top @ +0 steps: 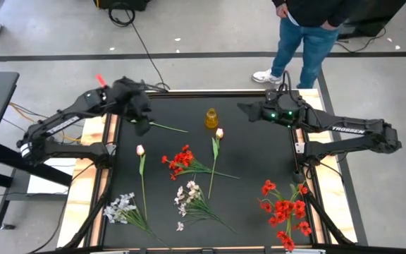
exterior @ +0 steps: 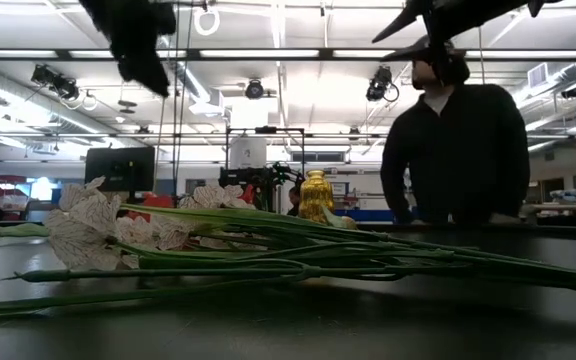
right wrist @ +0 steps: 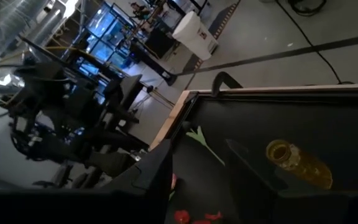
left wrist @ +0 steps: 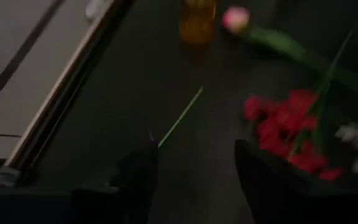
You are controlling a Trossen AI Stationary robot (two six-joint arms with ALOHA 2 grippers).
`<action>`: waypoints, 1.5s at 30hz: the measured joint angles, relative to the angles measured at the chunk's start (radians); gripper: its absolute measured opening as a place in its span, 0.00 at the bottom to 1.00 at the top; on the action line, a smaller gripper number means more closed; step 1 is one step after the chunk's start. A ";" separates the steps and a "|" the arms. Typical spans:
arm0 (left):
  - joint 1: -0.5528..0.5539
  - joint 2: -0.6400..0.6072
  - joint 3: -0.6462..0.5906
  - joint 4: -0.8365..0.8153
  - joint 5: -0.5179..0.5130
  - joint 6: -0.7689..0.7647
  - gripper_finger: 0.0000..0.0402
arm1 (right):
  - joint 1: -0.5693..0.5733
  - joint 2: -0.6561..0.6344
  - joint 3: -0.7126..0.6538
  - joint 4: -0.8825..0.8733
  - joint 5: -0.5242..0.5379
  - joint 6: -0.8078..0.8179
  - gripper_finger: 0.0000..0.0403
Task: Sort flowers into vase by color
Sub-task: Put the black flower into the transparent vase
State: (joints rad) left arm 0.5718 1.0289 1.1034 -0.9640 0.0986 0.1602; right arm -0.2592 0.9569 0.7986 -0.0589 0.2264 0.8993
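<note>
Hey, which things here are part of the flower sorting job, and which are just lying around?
Job: yellow vase; red flowers and; pink tulips and; white flowers and; loose green stem by the left gripper.
Not part: person; floor cables.

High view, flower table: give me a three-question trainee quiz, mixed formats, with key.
1. True or false: a flower already stands in the amber vase.
2. Multiple choice: the left gripper hovers over A) the leafy green stem, B) the white blossom spray, C) the red bunch near the table's right edge.
3. Fill in: the two pink tulips lie ____ on the black table.

Key:
1. False; its mouth is empty, and every flower lies on the table.
2. A; that stem runs under its left finger.
3. Flat, their buds pointing toward the vase side.
</note>
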 joint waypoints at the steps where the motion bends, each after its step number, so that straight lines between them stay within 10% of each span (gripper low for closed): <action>1: 0.012 0.023 0.000 -0.012 0.000 0.042 0.52 | 0.000 0.006 0.000 0.004 -0.008 -0.003 0.38; 12: 0.049 0.311 0.000 0.010 -0.008 0.460 0.48 | 0.024 0.040 0.000 0.005 -0.082 -0.008 0.38; 45: 0.185 0.747 0.001 0.063 -0.157 0.693 0.40 | 0.070 0.037 0.000 -0.011 -0.090 -0.072 0.38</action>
State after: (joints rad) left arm 0.7567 1.7758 1.1042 -0.9010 -0.0584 0.8529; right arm -0.1890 0.9943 0.7986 -0.0704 0.1360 0.8276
